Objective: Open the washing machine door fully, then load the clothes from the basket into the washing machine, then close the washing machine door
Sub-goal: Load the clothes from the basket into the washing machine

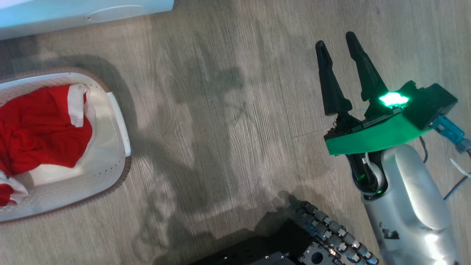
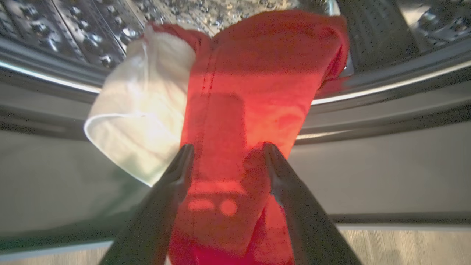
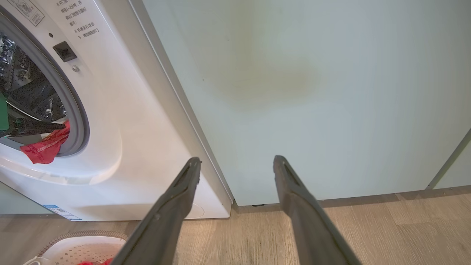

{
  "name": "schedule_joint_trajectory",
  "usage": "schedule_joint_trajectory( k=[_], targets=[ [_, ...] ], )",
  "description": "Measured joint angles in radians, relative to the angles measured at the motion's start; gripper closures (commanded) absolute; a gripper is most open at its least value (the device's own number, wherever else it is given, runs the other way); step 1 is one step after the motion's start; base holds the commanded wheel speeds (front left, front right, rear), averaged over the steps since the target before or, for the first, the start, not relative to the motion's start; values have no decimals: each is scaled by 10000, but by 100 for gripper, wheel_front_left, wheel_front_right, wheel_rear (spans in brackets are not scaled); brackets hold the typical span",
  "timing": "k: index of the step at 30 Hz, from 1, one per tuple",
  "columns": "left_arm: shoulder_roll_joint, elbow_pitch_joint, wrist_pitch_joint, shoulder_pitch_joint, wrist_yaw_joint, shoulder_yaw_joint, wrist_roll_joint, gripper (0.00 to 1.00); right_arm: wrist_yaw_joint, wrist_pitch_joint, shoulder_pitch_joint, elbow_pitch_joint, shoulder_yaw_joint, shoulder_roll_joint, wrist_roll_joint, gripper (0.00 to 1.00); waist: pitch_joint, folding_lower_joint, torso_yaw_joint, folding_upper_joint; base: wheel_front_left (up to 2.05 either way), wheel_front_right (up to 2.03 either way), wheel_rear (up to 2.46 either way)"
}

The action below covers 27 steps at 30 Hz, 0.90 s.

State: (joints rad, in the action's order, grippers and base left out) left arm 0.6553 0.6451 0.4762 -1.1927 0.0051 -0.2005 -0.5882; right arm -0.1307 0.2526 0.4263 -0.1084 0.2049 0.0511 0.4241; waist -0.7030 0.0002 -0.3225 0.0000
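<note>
The washing machine stands with its drum mouth uncovered; its door is out of view. A red and white garment drapes over the drum's lower lip and hangs down outside. My left gripper is open, with this garment hanging between its spread fingers. From the right wrist view the same garment shows at the drum's edge, under a dark left finger. More red clothes lie in the basket on the floor. My right gripper is open and empty, well right of the basket.
A pale teal cabinet stands right beside the washer. The machine's white foot is just beyond the basket. My dark wheeled base is at the bottom. Wooden floor lies between basket and right arm.
</note>
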Motion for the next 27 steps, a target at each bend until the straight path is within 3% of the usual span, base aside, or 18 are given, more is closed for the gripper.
schedule_joint_trajectory(
  k=[13,14,16,17,21,27],
  targets=[
    [349,644,2433,-446,418,-324,-38,0,0,2,154,63,238,0,96,0,-54,-2,-222,0,0,0,0],
    [389,633,2704,-514,428,-322,-96,10,0,0,150,63,238,0,104,0,-56,-2,-258,0,0,0,0],
    [435,554,2953,-579,510,-316,-127,93,0,2,142,63,236,0,174,0,-58,-2,-326,0,0,0,0],
    [443,516,3049,-562,514,-332,-174,100,0,2,139,65,236,0,192,0,-61,-2,-358,0,0,0,0],
    [497,148,2984,-496,608,-418,-173,100,0,2,132,82,236,0,291,0,-89,-2,-434,0,0,0,0],
    [652,-617,1375,-463,759,-401,267,100,0,2,134,230,268,0,355,0,-239,-2,-541,0,0,0,0]
  ],
)
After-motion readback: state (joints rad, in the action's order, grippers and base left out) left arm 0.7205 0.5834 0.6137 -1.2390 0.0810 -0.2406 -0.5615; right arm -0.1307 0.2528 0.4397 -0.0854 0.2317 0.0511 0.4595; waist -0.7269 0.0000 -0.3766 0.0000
